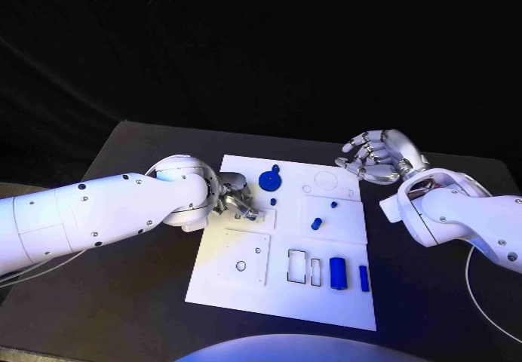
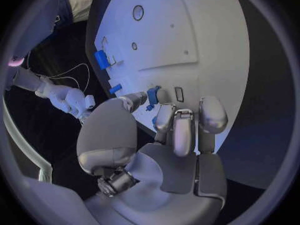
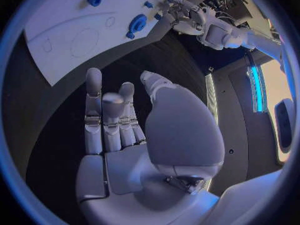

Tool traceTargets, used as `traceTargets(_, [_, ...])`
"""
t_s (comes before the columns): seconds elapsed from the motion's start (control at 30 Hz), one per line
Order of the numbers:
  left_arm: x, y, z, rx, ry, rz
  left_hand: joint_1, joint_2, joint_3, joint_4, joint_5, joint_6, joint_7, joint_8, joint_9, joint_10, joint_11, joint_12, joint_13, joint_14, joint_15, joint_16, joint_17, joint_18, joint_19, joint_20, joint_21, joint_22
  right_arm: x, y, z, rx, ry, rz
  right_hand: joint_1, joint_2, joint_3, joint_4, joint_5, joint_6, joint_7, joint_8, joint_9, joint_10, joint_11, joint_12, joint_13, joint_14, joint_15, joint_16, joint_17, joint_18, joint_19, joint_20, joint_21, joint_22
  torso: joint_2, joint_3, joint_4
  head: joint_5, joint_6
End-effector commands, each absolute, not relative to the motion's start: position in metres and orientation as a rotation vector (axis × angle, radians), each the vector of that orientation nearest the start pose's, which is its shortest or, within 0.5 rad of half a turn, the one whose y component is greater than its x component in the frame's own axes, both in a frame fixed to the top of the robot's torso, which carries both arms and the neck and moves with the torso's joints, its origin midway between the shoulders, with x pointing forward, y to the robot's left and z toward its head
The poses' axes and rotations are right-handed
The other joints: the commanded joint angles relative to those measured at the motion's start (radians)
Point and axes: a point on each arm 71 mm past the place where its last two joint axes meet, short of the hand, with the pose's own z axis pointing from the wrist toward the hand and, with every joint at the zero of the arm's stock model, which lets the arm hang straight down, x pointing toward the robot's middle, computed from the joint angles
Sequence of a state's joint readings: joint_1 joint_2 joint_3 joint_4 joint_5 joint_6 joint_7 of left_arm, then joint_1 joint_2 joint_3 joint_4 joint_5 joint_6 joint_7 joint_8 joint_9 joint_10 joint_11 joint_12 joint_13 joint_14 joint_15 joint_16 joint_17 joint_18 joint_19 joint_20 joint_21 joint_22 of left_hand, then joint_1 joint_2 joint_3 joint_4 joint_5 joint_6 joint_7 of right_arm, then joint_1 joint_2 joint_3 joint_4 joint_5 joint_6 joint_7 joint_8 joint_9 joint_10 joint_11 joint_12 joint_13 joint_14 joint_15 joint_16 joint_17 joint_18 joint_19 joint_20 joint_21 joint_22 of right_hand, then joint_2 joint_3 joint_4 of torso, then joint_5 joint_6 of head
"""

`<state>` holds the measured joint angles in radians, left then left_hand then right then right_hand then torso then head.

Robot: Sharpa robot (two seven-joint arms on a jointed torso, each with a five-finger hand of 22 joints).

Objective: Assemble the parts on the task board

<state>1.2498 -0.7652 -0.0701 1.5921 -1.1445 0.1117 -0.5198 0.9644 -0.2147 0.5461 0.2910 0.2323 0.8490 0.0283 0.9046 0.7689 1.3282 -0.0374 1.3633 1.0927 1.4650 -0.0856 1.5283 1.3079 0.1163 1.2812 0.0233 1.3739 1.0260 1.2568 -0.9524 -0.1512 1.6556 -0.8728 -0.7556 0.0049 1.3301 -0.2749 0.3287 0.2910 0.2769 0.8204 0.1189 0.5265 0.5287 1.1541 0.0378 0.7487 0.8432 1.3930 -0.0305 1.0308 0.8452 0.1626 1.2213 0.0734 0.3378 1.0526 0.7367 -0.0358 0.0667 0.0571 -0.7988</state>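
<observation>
My left hand [image 2: 164, 135] over task board [image 2: 187, 40], fingers [image 2: 182, 130] curled toward white plate. Small blue part [image 2: 152, 96] pinched between my thumb tip and fingertip. Two more blue parts on board: larger one [image 2: 101, 59] near board edge, smaller one [image 2: 115, 89] closer to my thumb. Round holes and rectangular slot in plate.

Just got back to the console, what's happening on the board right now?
The left robot hand is down at the left side of the white task board, fingers curled over a small blue part that it appears to pinch. The right robot hand hovers off the board's far right corner, holding nothing. Other blue parts lie loose: a round one near the far edge and a block near the front.
</observation>
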Motion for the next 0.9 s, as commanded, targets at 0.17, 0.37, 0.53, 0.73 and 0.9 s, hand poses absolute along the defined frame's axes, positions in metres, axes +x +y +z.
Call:
traceTargets(0.17, [0.4629, 0.1564, -0.2058, 0.022, 2.283, -0.482, -0.009, -0.001, -0.007, 0.001, -0.005, 0.006, 0.001, -0.001, 0.002, 0.008, 0.001, 0.005, 0.003, 0.075, -0.003, -0.002, 0.139, -0.014, 0.006, 0.001, -0.002, 0.001, 0.4619, -0.2369, -0.1719, 0.48, 1.432, 0.84, -0.008, -0.001, 0.005, 0.0, 0.0, -0.008, 0.0, 0.004, -0.001, -0.009, -0.001, -0.004, -0.001, -0.005, -0.001, -0.006, -0.001, 0.019, -0.001, 0.006, -0.003, -0.001, 0.0, -0.0002, 0.0003, 0.001, -0.001])
traceTargets(0.37, [0.4626, 0.1563, -0.2054, 0.021, 2.282, -0.485, -0.008, 0.0, -0.008, 0.0, -0.005, 0.006, 0.001, -0.001, 0.002, 0.008, 0.001, 0.005, 0.003, 0.075, -0.003, -0.002, 0.139, -0.014, 0.006, 0.001, -0.002, 0.001, 0.4619, -0.2369, -0.1717, 0.481, 1.429, 0.84, -0.018, 0.002, 0.005, 0.0, 0.0, -0.009, 0.0, 0.006, -0.001, -0.011, -0.001, -0.005, -0.007, -0.006, -0.001, -0.013, -0.004, 0.02, 0.001, 0.006, -0.008, -0.005, 0.0, -0.0002, -0.0001, 0.001, 0.0])
traceTargets(0.53, [0.4626, 0.1559, -0.2052, 0.02, 2.281, -0.487, -0.008, 0.002, -0.009, 0.0, -0.005, 0.007, 0.0, -0.001, 0.002, 0.009, 0.001, 0.006, 0.004, 0.075, -0.004, -0.002, 0.138, -0.015, 0.007, 0.001, -0.002, 0.002, 0.4619, -0.2369, -0.1716, 0.479, 1.428, 0.84, -0.02, 0.003, 0.005, 0.001, 0.0, -0.009, 0.0, 0.006, -0.001, -0.011, -0.001, -0.005, -0.008, -0.006, 0.0, -0.014, -0.005, 0.02, 0.001, 0.006, -0.008, -0.006, 0.0, 0.0001, 0.0003, 0.0, -0.001])
traceTargets(0.73, [0.4629, 0.1553, -0.2048, 0.018, 2.278, -0.489, -0.009, 0.004, -0.011, 0.001, -0.004, 0.008, 0.0, -0.001, 0.002, 0.009, 0.0, 0.006, 0.004, 0.075, -0.004, -0.002, 0.139, -0.015, 0.008, 0.001, -0.001, 0.004, 0.4619, -0.2368, -0.1716, 0.478, 1.428, 0.841, -0.023, 0.003, 0.005, 0.001, 0.0, -0.009, 0.0, 0.006, -0.002, -0.012, -0.001, -0.007, -0.01, -0.006, 0.0, -0.016, -0.006, 0.02, 0.002, 0.006, -0.009, -0.007, 0.0, 0.0004, -0.0004, 0.0, 0.001])
traceTargets(0.9, [0.4628, 0.1545, -0.2041, 0.019, 2.276, -0.491, -0.01, 0.006, -0.012, 0.001, -0.004, 0.009, 0.0, -0.001, 0.002, 0.011, 0.0, 0.007, 0.006, 0.075, -0.004, -0.002, 0.139, -0.015, 0.008, 0.001, -0.002, 0.003, 0.4619, -0.2368, -0.1716, 0.477, 1.428, 0.841, -0.023, 0.003, 0.005, 0.001, 0.0, -0.009, 0.0, 0.006, -0.002, -0.012, -0.001, -0.007, -0.01, -0.006, 0.0, -0.016, -0.006, 0.02, 0.002, 0.006, -0.009, -0.007, 0.0, 0.0002, -0.0001, 0.0, 0.001])
